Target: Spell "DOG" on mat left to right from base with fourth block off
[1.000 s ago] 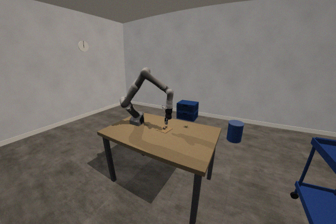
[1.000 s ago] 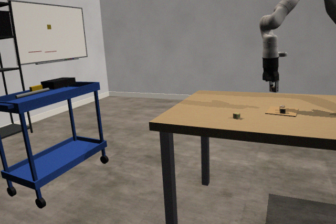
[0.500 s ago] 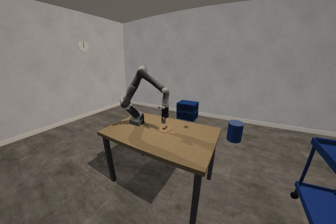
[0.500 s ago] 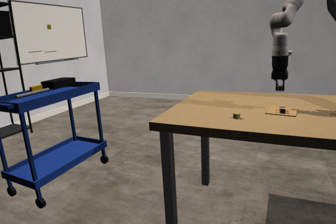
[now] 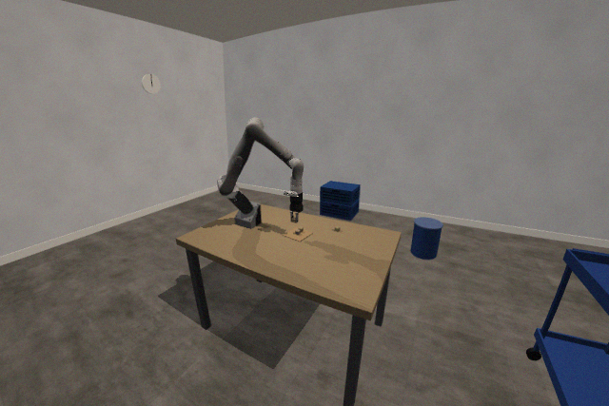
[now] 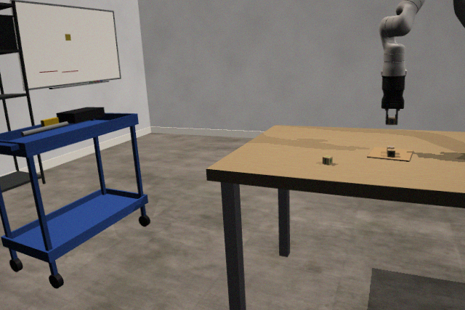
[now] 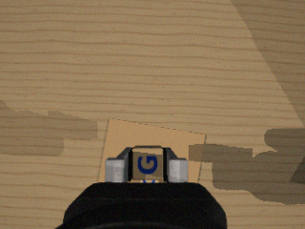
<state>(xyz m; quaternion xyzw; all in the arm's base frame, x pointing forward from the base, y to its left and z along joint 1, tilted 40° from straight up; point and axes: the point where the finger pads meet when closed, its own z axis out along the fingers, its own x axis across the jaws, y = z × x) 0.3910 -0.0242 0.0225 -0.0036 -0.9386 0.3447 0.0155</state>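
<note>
In the exterior view, a lone block [image 6: 327, 160] sits on the table [image 6: 285, 156], off the mat and well to the left of the claw. The mat [image 6: 403, 155] lies flat directly beneath the claw, with a block [image 6: 391, 151] resting on it; its letter is too small to read. The claw [image 6: 391, 120] hangs above the mat, fingers about half open and clamped on the G block [image 7: 147, 166], which is clear of the surface. In the wrist view the G shows between the fingers, over the mat's near part.
</note>
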